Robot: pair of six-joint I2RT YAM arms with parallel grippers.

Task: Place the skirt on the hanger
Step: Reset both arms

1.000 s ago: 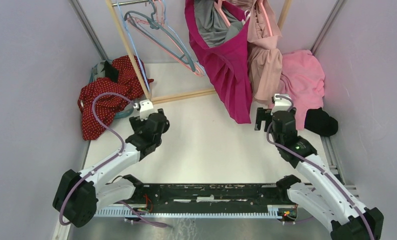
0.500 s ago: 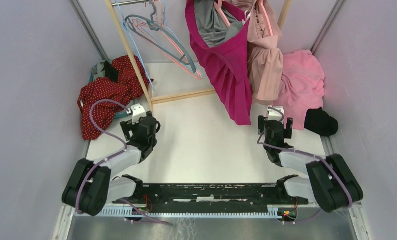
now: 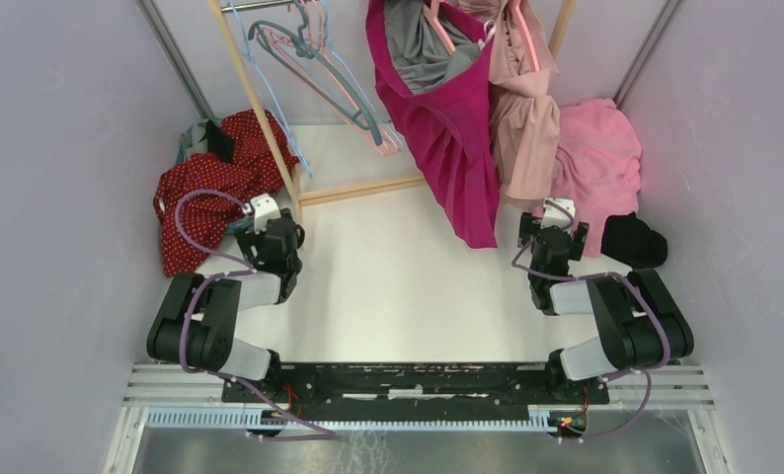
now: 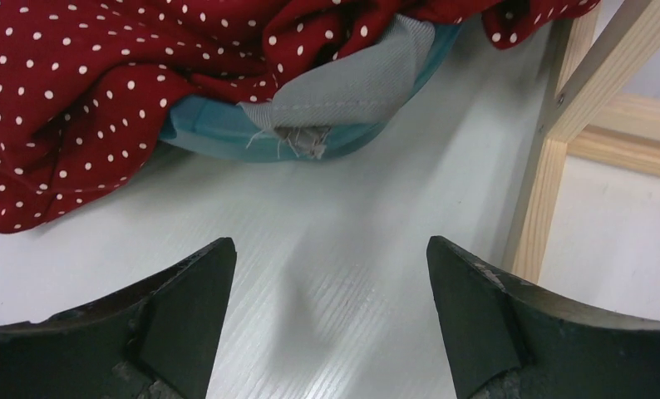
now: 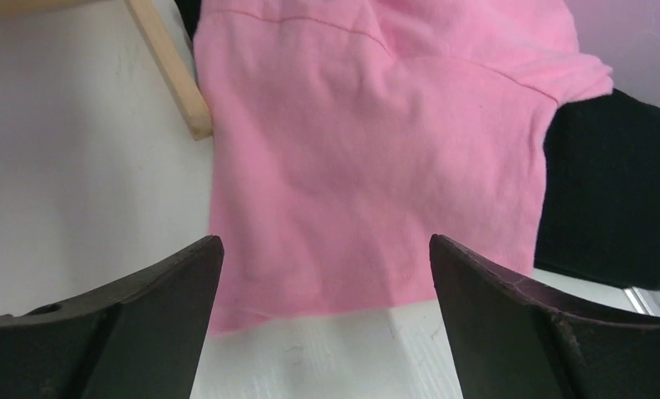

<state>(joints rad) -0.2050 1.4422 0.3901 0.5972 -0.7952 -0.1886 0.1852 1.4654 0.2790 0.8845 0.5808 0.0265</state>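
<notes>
Two robot arms (image 3: 232, 296) (image 3: 605, 301), one wooden rack (image 3: 358, 189), one magenta skirt (image 3: 462, 138), one black garment (image 3: 633, 240)

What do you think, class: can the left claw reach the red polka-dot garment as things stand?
Probably yes: the open left claw faces the red polka-dot garment, only bare table between.

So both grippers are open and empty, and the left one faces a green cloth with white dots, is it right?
Not quite: the dotted cloth is red, as the left wrist view shows. The left gripper and right gripper are open and empty.
</notes>
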